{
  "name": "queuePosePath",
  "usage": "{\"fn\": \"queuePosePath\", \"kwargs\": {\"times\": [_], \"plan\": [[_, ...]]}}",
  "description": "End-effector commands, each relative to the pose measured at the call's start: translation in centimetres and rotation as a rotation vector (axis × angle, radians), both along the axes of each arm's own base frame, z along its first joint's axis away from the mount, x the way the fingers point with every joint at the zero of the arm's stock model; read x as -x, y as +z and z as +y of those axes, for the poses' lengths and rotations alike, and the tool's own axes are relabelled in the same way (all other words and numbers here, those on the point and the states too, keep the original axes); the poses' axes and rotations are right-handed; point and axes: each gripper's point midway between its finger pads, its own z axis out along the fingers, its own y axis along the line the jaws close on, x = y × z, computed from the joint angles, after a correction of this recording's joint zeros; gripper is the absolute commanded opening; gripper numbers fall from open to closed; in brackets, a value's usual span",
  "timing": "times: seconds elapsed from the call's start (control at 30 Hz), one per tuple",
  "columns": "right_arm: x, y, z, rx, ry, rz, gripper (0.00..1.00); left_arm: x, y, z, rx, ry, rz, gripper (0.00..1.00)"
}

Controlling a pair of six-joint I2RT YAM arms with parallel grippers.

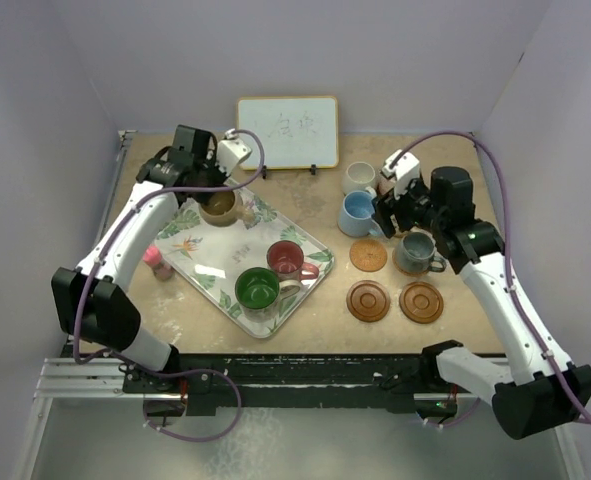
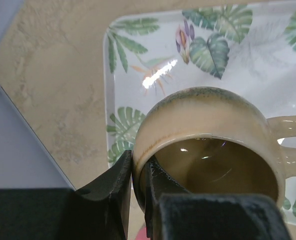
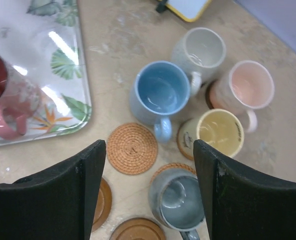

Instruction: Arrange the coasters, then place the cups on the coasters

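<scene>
My left gripper [image 2: 137, 162] is shut on the rim of the tan cup [image 2: 208, 125], one finger inside and one outside, over the far corner of the leaf-patterned tray [image 1: 305, 292]. The red cup [image 1: 287, 259] and green cup [image 1: 257, 289] stand on that tray. My right gripper [image 3: 149, 145] hangs open above an empty woven coaster [image 3: 131, 148], holding nothing. Around it stand the light blue cup [image 3: 160, 92], off-white cup [image 3: 204, 50], pink cup [image 3: 250, 85], yellow cup [image 3: 218, 131] and grey-blue cup [image 3: 180, 202], the last two on coasters. Two dark coasters [image 1: 367, 300] [image 1: 421, 301] lie bare.
A small whiteboard [image 1: 287, 131] stands at the back of the table. A small pink object [image 1: 158, 262] lies beside the tray's left edge. Purple walls close in the left, right and back sides.
</scene>
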Motion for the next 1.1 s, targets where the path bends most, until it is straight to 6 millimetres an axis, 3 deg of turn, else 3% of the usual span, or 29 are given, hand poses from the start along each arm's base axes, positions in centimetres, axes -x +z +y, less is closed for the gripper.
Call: {"fn": "queuePosePath", "kwargs": {"times": [0.0,0.2,0.4,0.57,0.8,1.07], "plan": [[-1.2,3.0,-3.5,-0.055,-0.196,-0.079,0.75,-1.6,9.2,-4.3,0.167,-0.083,-0.246,0.03],[-1.5,3.1,-8.4,-0.063,-0.390,-0.057,0.86,-1.9,12.3,-11.1,0.246,-0.201,-0.324,0.03],[-1.5,2.6,-11.5,-0.056,-0.491,-0.048,0.97,-1.6,13.0,-19.4,0.377,-0.316,-0.281,0.03],[-1.3,2.2,-14.5,-0.050,-0.596,-0.052,0.99,-0.9,11.1,-25.9,0.430,-0.388,-0.225,0.03],[-1.3,1.2,-16.1,-0.034,-0.644,-0.015,0.99,0.2,7.1,-33.1,0.466,-0.442,-0.140,0.03],[-1.0,1.2,-17.3,-0.018,-0.684,-0.022,0.99,1.4,2.1,-37.9,0.475,-0.440,-0.046,0.03]]}}
